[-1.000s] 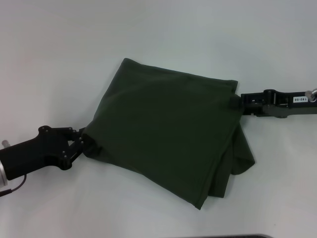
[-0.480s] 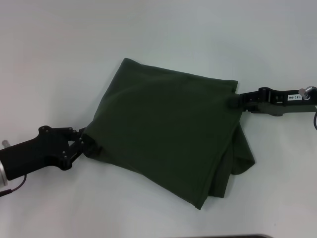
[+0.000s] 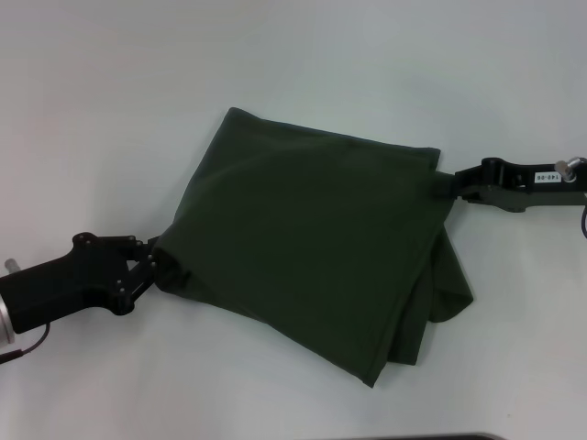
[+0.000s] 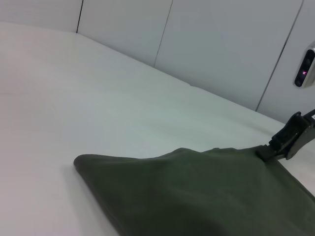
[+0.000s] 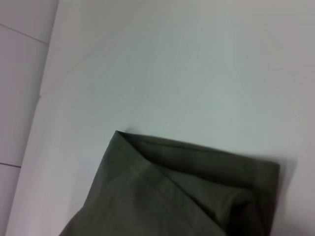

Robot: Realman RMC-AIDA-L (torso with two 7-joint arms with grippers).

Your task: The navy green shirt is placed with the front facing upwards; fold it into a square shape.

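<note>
The navy green shirt point(image 3: 303, 247) lies folded into a rough, tilted square in the middle of the white table, plain side up, with no lettering or label showing. A loose fold sticks out at its right side point(image 3: 454, 284). My left gripper point(image 3: 158, 266) is at the shirt's near-left corner, shut on the bunched cloth there. My right gripper point(image 3: 449, 183) is at the shirt's right corner, just at the cloth's edge; it also shows in the left wrist view point(image 4: 266, 151). The right wrist view shows a folded shirt corner point(image 5: 187, 191).
The white table point(image 3: 293, 64) stretches around the shirt on all sides. A dark edge point(image 3: 431, 436) runs along the table's near side. Pale wall panels point(image 4: 221, 44) stand behind the table in the left wrist view.
My right gripper has been closing on the cloth at the shirt's right edge. The left gripper and the shirt have not moved.
</note>
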